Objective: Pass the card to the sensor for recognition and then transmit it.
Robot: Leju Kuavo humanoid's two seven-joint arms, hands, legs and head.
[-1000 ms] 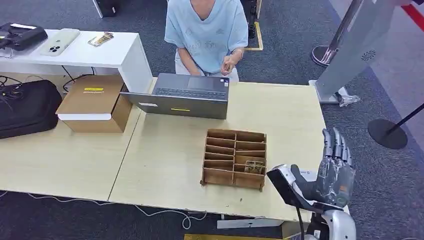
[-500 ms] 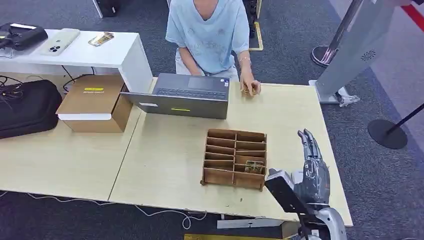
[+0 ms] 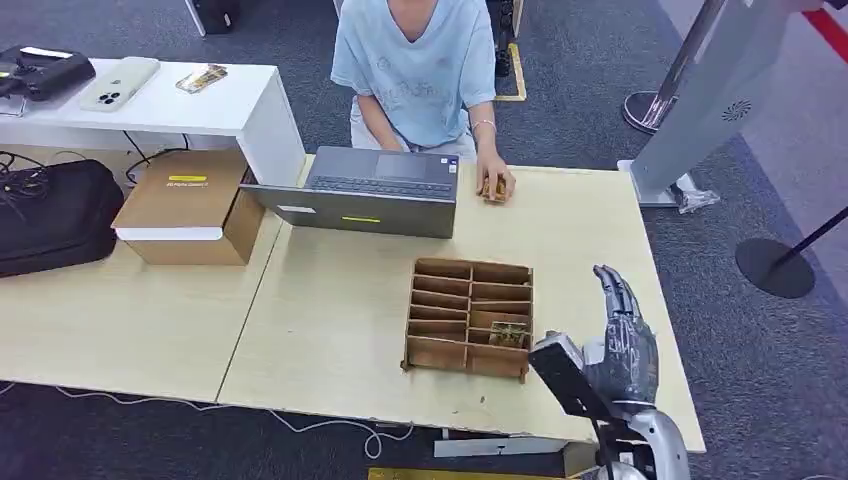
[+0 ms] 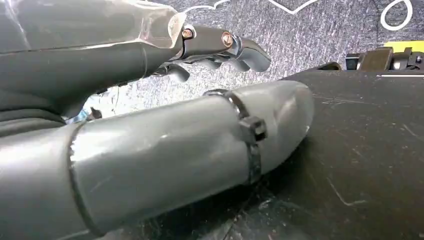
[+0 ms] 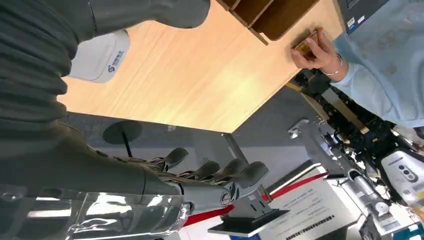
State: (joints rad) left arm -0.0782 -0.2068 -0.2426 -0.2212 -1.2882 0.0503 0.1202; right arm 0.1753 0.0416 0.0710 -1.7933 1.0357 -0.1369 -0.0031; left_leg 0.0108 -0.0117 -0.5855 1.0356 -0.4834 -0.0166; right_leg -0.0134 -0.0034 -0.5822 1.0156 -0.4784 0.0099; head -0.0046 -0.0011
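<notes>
Head view: right hand is raised empty, fingers apart, beside the wooden organizer. The card — held ahead by a person's hand — must next be received.

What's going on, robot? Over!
Right robot hand open, raised beside the wooden organizer. Left robot hand empty. Card in organizer slot, untouched. Person's hand rests on the table, far side.

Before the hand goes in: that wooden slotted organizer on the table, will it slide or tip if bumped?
The wooden organizer looks like thin laser-cut board, so probably light and apt to slide on the smooth table. It sits low and wide, so tipping seems unlikely. The thin dividers may flex or crack if the right hand presses on them.
</notes>
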